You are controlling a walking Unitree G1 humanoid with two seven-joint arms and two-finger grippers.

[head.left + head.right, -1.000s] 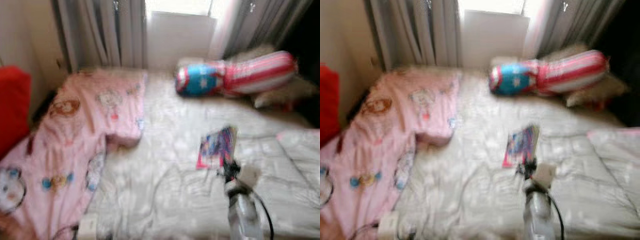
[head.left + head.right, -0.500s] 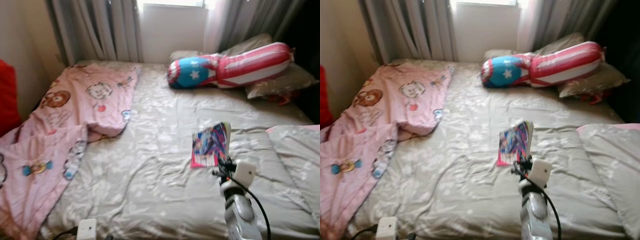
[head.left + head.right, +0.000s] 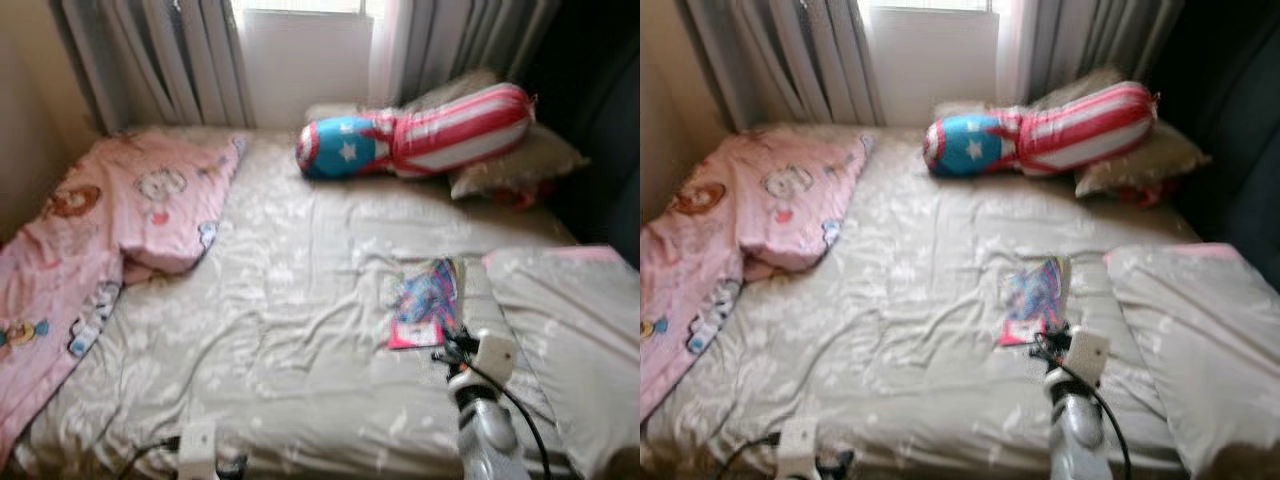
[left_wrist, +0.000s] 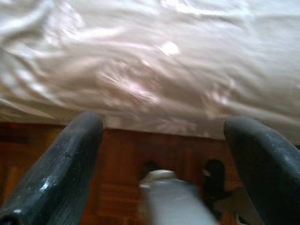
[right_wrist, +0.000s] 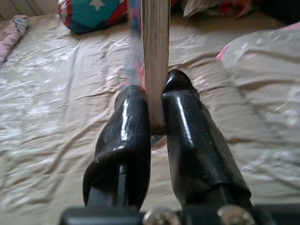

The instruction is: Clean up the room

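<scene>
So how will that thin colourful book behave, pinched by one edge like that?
Probably light: the right gripper holds the book upright by its lower edge alone. Being thin, it may flex or sag once tilted. Its glossy-looking cover could slip between the fingers.

My two black fingers (image 5: 140, 140) hid the book's (image 5: 154, 51) lower edge — its cover art (image 3: 428, 300) was blurred past reading.

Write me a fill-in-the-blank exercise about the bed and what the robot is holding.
1. The right gripper is shut on a thin colourful ____.
2. The pink cartoon-print blanket lies on the robot's ____ side of the bed.
3. The red-and-white striped bolster with a blue star end lies near the ____ of the bed, below the window.
4. The left gripper's fingers are ____.

Missing words: book; left; head; open
</scene>
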